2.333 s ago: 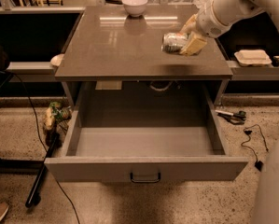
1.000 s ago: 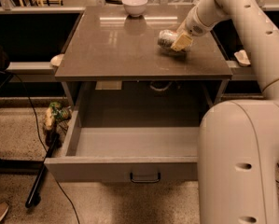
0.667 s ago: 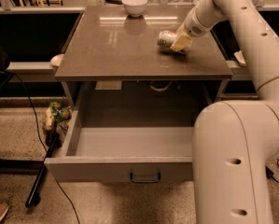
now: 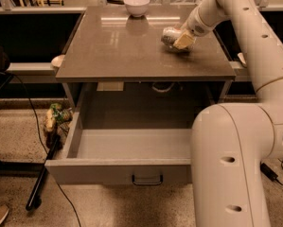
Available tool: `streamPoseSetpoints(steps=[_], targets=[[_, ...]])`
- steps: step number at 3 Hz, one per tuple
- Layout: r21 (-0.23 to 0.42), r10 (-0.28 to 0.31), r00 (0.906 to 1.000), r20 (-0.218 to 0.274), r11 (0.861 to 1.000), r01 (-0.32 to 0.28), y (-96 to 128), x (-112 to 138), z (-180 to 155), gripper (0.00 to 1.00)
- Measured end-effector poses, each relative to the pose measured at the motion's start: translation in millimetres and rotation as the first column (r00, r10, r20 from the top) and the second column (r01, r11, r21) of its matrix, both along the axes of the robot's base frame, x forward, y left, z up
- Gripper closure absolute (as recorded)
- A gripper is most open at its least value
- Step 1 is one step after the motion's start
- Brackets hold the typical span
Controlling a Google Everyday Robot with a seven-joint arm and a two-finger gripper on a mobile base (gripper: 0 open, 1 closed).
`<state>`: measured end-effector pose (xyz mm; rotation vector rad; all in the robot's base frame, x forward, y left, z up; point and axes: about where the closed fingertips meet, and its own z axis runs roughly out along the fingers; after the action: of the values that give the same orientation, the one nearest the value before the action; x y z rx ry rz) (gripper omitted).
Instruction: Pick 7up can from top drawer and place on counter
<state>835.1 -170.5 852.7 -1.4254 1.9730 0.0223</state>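
The 7up can (image 4: 171, 35), silvery with faint markings, lies on its side at the right rear of the counter (image 4: 122, 51), low on its surface. My gripper (image 4: 182, 40) reaches in from the upper right, its tan fingers (image 4: 184, 40) opening at the can's right end. The top drawer (image 4: 108, 170) is pulled fully open below the counter; the part of its grey floor that shows is bare. Its dark handle (image 4: 147, 179) sits at the centre of the front panel. My arm's large white segment (image 4: 231, 164) hides the drawer's right side.
A white bowl (image 4: 137, 4) stands at the counter's back edge, left of the can. On the floor left of the drawer lie a crumpled bag (image 4: 55, 117), a dark pole (image 4: 42, 174) and cables. Shelves run along both sides.
The gripper has carried the can a little left and back and lowered it to the counter top. The arm's big lower segment has swung in front of the drawer's right side.
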Motion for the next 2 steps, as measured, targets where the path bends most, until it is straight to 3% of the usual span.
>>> streamPoseSetpoints(steps=[1, 2], targets=[[0.007, 0.0, 0.9999, 0.012, 1.0, 0.0, -2, 1, 6, 0.0], [0.014, -0.008, 0.9989, 0.047, 1.0, 0.007, -10, 0, 23, 0.0]])
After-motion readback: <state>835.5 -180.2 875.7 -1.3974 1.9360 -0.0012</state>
